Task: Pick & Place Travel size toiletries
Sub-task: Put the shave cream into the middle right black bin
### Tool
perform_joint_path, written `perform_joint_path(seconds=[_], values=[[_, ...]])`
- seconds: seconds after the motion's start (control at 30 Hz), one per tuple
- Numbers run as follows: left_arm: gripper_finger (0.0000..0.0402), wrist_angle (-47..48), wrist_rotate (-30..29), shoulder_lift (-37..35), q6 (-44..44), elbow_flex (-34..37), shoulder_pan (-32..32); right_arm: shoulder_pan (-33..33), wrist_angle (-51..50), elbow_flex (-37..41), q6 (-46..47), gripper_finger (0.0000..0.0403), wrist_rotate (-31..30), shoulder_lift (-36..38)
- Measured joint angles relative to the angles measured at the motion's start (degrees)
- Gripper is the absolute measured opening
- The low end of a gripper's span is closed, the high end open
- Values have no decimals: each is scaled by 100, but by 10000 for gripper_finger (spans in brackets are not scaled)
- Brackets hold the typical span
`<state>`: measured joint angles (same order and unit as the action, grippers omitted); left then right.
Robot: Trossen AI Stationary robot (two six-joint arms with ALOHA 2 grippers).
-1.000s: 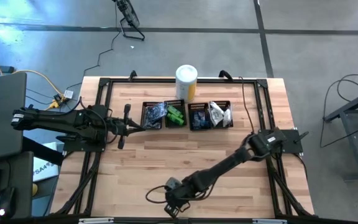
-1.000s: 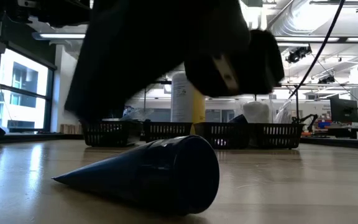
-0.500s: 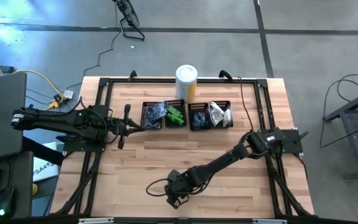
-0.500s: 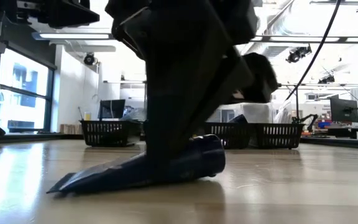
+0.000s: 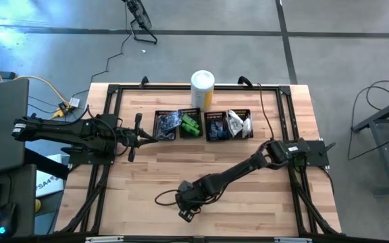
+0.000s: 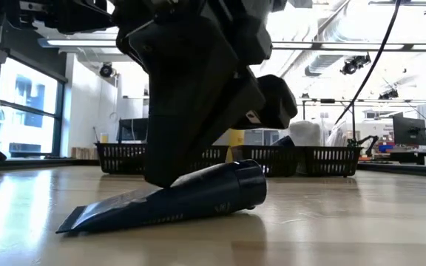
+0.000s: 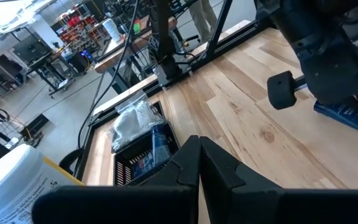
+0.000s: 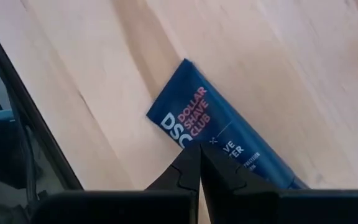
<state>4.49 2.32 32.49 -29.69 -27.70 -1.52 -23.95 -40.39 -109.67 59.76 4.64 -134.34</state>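
Blue tube (image 6: 176, 199): lies on its side at the near edge of the wooden table (image 5: 147, 182), flat crimped end on the wood, round cap end raised a little. The right wrist view shows white and red lettering on it; the lower lines of print are cut off by the fingers. In the high view the tube is almost wholly hidden under the arm.
Right gripper (image 8: 199, 163): low over the tube's middle, fingertips pressed together with no gap showing between them, resting at or just above the tube's face. Whether they touch the tube is hard to make out. In the low view the gripper's dark bulk covers the tube's upper middle and blocks part of the row of bins behind.
Right arm (image 5: 242, 172): stretched from its base at the table's right edge down to the near middle.
Left gripper (image 7: 199, 163): fingers together, held above the table's left side near the bins, well apart from the tube.
Mesh bins (image 5: 203, 125): four in a row across the far middle of the table. Green packets (image 5: 192, 125) show in the second from the left; a clear plastic sachet (image 7: 131, 118) lies in one at the right. The contents of the other bins are too small to sort.
White-and-yellow canister (image 5: 202, 88): upright just behind the bins; in the low view only a yellow sliver shows past the gripper.
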Motion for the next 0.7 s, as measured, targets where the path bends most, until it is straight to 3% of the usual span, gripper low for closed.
perform_joint_path(seconds=[0.4, 0.7], values=[[6, 2, 3, 0, 0, 0, 0, 226, 47, 134, -342, 3, -198, 2], [6, 46, 5, 0, 0, 2, 0, 269, 564, 158, -1266, 3, -279, 423]])
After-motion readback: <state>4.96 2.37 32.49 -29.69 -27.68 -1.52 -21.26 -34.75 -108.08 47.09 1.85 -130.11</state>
